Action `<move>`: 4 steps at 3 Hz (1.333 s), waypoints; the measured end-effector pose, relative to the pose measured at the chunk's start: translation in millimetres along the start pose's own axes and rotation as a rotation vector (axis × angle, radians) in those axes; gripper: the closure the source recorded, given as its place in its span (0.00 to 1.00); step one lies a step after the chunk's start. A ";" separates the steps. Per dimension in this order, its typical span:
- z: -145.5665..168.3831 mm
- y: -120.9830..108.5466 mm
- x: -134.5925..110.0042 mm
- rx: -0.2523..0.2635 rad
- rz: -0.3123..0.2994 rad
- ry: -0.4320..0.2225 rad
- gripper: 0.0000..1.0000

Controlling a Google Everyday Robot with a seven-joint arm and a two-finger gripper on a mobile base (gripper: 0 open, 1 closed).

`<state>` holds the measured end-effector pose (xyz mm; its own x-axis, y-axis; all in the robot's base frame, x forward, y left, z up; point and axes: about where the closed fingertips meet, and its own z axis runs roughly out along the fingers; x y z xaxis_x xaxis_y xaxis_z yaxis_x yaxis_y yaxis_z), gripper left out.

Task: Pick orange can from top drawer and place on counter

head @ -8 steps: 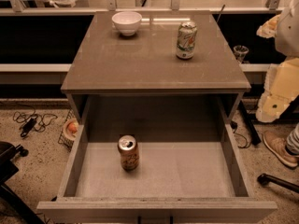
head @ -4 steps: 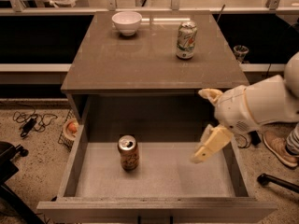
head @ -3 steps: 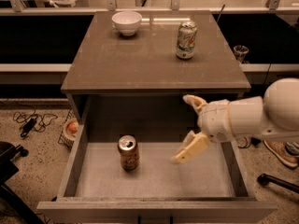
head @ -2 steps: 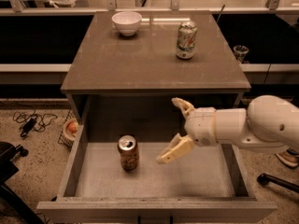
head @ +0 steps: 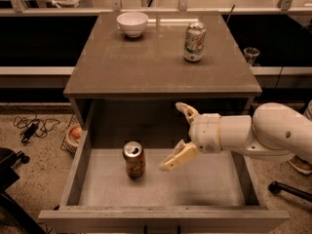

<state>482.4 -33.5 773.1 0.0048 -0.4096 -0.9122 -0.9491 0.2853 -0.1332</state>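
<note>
The orange can [head: 133,159] stands upright on the pale floor of the open top drawer [head: 204,184], left of centre. My gripper [head: 176,136] reaches in from the right over the drawer, just right of the can and apart from it. Its two pale fingers are spread wide, one up near the cabinet front and one lower toward the can; it holds nothing. The counter [head: 146,62] lies above and behind the drawer.
A white bowl [head: 132,23] and a pale green-and-white can [head: 194,42] stand at the back of the counter. A small wire basket with an orange thing [head: 73,134] and cables [head: 31,126] lie on the floor to the left.
My arm came in from the right and swept left over the drawer. The gripper now sits close beside the orange can. The can has not moved.
</note>
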 end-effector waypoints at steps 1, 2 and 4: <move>23.6 5.9 10.9 -0.006 -0.007 -0.040 0.00; 63.7 13.9 25.5 -0.059 -0.066 -0.099 0.00; 117.7 23.7 42.1 -0.151 -0.140 -0.137 0.18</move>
<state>497.1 58.0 686.0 0.1720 -0.3118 -0.9345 -0.9726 0.0970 -0.2114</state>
